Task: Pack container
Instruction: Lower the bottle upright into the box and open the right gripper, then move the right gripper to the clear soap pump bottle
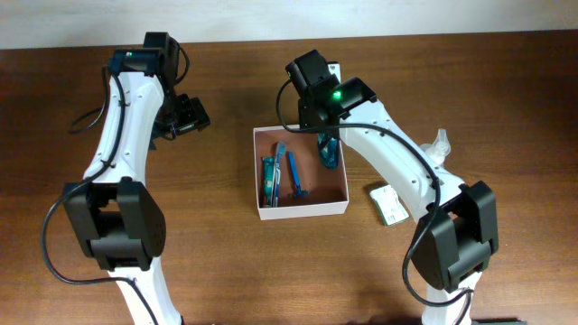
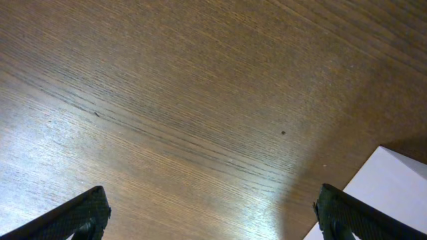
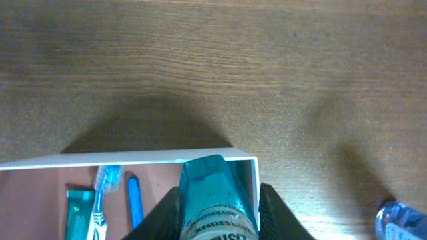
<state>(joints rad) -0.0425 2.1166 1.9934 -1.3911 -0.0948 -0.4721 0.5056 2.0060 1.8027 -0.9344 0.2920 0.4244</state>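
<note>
The container (image 1: 302,210) is a shallow square box with white walls and a reddish-brown inside, at the table's middle. In it lie a green toothbrush pack (image 1: 269,181) and a blue-handled item (image 1: 293,176). My right gripper (image 1: 323,135) is opening to let go of a teal tube (image 1: 330,153) inside the container's right side. In the right wrist view, the tube (image 3: 213,190) sits between my fingers (image 3: 219,200), just inside the container's wall (image 3: 100,161). My left gripper (image 1: 187,117) is open and empty over bare wood, left of the container (image 2: 393,187).
A small white and green pack (image 1: 390,204) lies right of the container. A clear bottle (image 1: 440,144) lies beyond it, also showing in the right wrist view (image 3: 400,223). The table is brown wood.
</note>
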